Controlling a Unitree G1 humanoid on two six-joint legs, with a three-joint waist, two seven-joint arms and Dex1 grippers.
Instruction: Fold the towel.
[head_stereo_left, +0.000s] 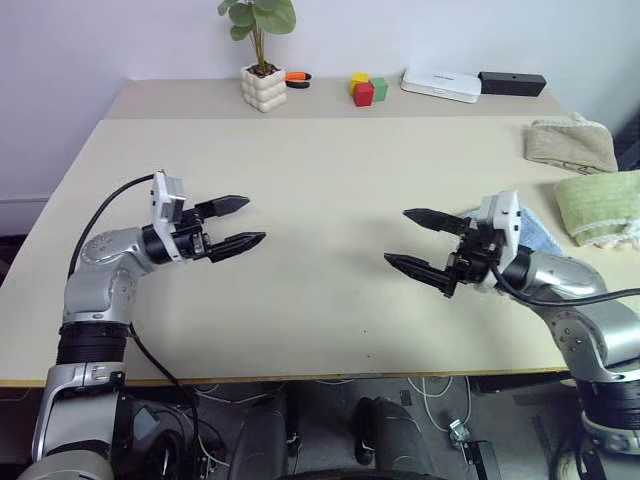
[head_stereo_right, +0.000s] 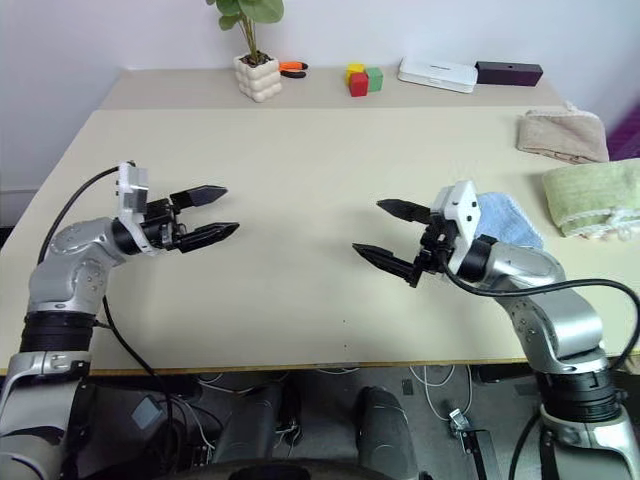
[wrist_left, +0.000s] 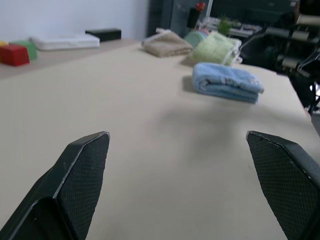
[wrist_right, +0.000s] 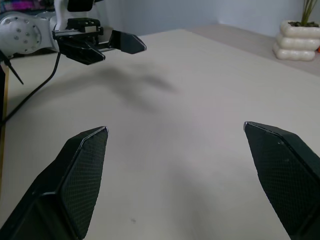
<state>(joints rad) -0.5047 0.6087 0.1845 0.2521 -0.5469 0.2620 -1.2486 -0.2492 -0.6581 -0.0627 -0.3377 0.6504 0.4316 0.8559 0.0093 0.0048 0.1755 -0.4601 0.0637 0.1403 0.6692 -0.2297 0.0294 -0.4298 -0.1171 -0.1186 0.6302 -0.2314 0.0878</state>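
Observation:
The towel (head_stereo_left: 537, 236) is light blue and lies folded in a small bundle on the right side of the table (head_stereo_left: 320, 160). In the left wrist view the towel (wrist_left: 227, 83) shows as a neat stack. My right gripper (head_stereo_left: 396, 236) hovers just in front of it, pointing toward the table's middle, open and holding nothing. On the left side my left gripper (head_stereo_left: 256, 220) is open too, aimed at the right gripper across a wide gap. In the right wrist view the left gripper (wrist_right: 131, 46) shows beyond the right gripper's own fingers.
A beige folded towel (head_stereo_left: 570, 145) and a light green folded towel (head_stereo_left: 600, 205) lie at the right edge. Along the back stand a potted plant (head_stereo_left: 264, 87), coloured blocks (head_stereo_left: 365, 90), a white box (head_stereo_left: 441, 84) and a black box (head_stereo_left: 511, 83).

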